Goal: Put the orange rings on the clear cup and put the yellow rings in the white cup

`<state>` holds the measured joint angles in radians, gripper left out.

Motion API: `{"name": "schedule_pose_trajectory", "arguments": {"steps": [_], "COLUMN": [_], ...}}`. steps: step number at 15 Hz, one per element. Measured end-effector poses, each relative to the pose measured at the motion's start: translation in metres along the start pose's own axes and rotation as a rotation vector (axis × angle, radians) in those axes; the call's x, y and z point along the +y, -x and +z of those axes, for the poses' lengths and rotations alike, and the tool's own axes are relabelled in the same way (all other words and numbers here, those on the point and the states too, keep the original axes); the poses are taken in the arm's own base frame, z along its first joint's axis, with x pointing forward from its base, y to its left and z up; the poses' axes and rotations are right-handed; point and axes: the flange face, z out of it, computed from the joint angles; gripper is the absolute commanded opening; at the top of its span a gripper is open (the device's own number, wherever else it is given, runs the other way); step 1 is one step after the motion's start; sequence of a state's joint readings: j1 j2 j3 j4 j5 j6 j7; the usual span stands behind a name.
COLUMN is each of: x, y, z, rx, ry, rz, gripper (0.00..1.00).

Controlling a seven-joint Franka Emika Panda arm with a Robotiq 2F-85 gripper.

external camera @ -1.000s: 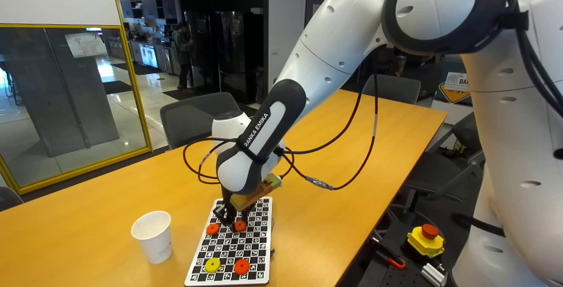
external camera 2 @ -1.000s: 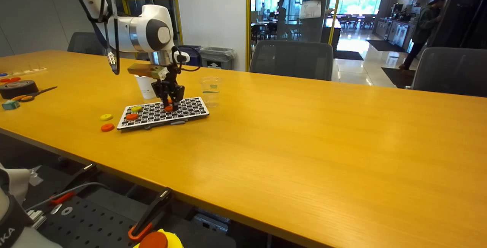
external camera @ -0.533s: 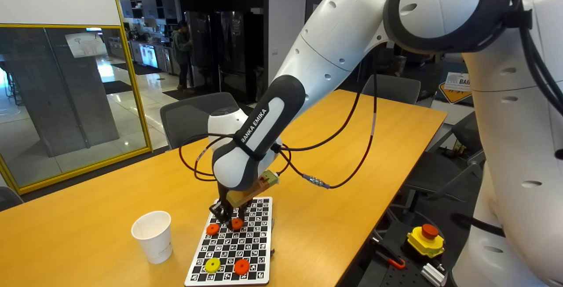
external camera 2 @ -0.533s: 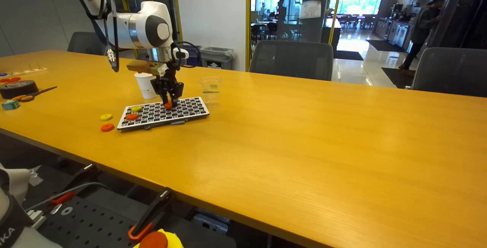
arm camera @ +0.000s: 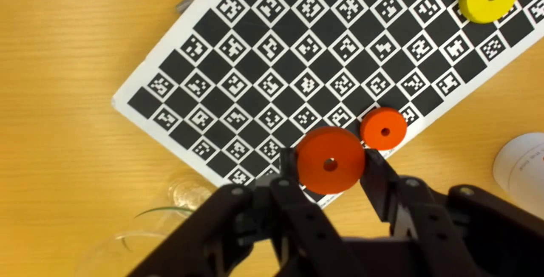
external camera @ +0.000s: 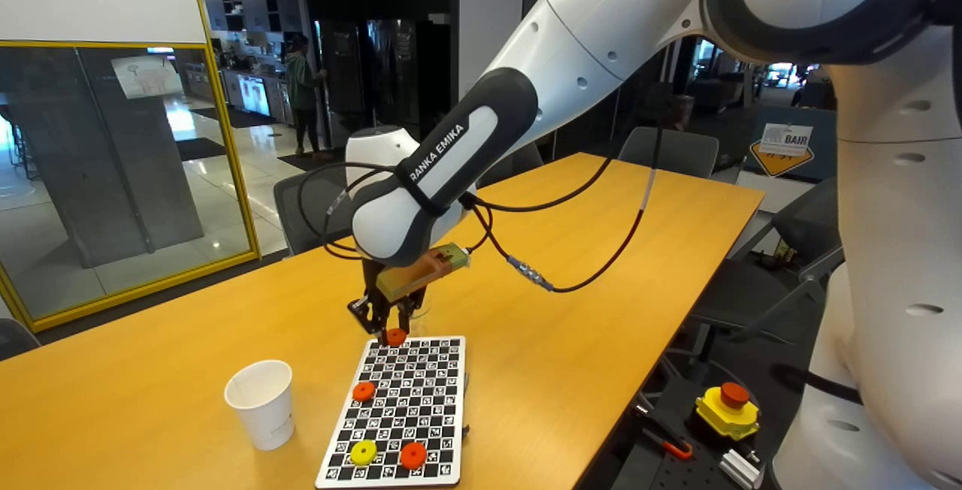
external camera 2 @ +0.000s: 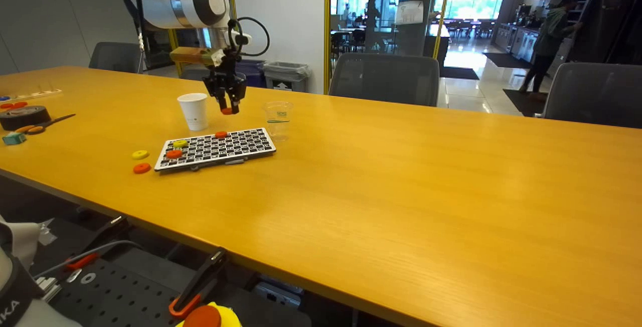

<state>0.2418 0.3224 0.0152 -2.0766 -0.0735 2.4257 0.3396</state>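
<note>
The pincer (arm camera: 330, 161) clamps an orange ring (arm camera: 330, 144), jaws just its width apart — best centre it well above the clear cup (external camera 2: 277, 116) before letting go.

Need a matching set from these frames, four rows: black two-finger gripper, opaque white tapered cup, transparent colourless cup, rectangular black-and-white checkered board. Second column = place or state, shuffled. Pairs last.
Things
1. Black two-finger gripper
2. Opaque white tapered cup
3. Transparent colourless cup
4. Rectangular black-and-white checkered board

Place or state
A. Upright beside a short edge of the board
B. Bears two round orange rings and one round yellow ring
C. Upright beside a long edge of the board
D. Closed on another round orange ring

Pairs: 1-D; 2-C; 3-A; 4-B
</note>
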Motion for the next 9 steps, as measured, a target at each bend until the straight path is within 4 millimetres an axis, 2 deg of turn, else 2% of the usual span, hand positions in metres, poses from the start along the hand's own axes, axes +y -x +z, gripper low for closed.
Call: {"name": "schedule_pose_trajectory", "arguments": {"steps": [5,9], "x": [0.038,0.058], "y": [-0.021,-0.038], "z": [-0.02,-0.034], "rx": [0.015,0.029], "ry": [0.009,0.014], "rz": [0.065,0.095], "gripper": [0.23,0.23]}}
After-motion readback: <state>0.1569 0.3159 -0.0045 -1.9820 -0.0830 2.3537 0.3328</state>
